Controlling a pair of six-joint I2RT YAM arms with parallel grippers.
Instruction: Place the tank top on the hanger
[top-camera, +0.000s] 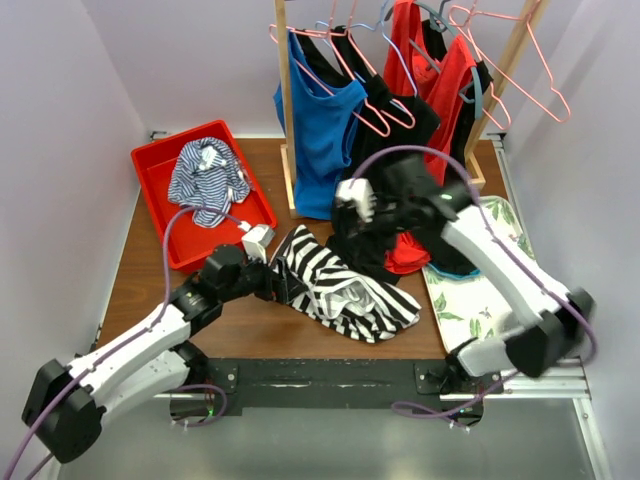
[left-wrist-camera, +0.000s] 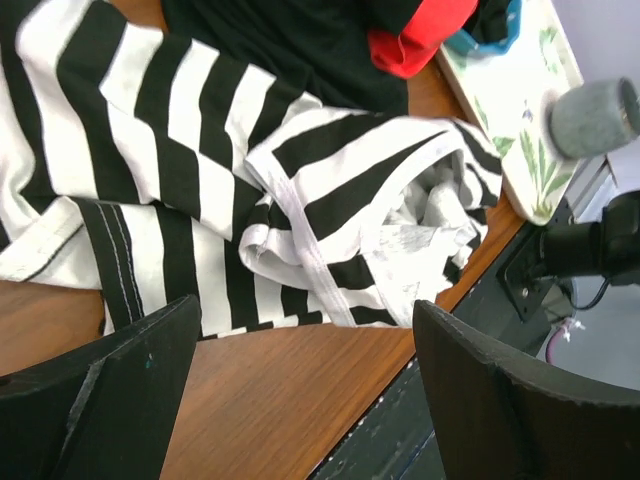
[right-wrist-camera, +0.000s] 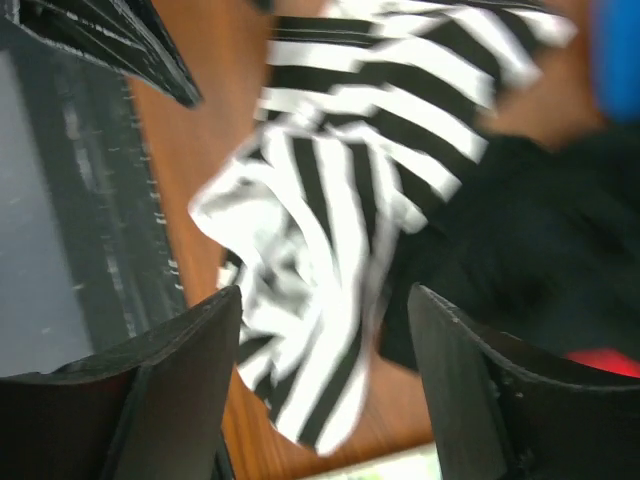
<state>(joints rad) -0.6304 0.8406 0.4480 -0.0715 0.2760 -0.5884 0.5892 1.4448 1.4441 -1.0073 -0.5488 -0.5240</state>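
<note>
The left gripper (left-wrist-camera: 305, 310) stands wide open with nothing between its two fingers, low over the desk (top-camera: 150, 290) at the near-left edge of the tank top (top-camera: 340, 290). The right gripper (right-wrist-camera: 325, 295) is also open and empty, poised above the tank top's far side, where the fabric meets a black top (top-camera: 385, 130) that hangs down onto the desk.

The one black-and-white tank top lies crumpled on the desk between the two arms, not on any hanger, with an armhole or neck opening bunched up towards the near edge.

Behind it a wooden rack (top-camera: 285, 100) carries three hanging tops that can be told apart: one blue top (top-camera: 320, 130), the black one and one red top (top-camera: 445, 80). At least three pink wire hangers show there; one empty hanger (top-camera: 552, 88) hangs at the far right.

One red tray (top-camera: 150, 165) sits at the left of the desk, holding one thin-striped blue-and-white garment (top-camera: 205, 175). One leaf-print mat (top-camera: 480, 290) lies on the right.
</note>
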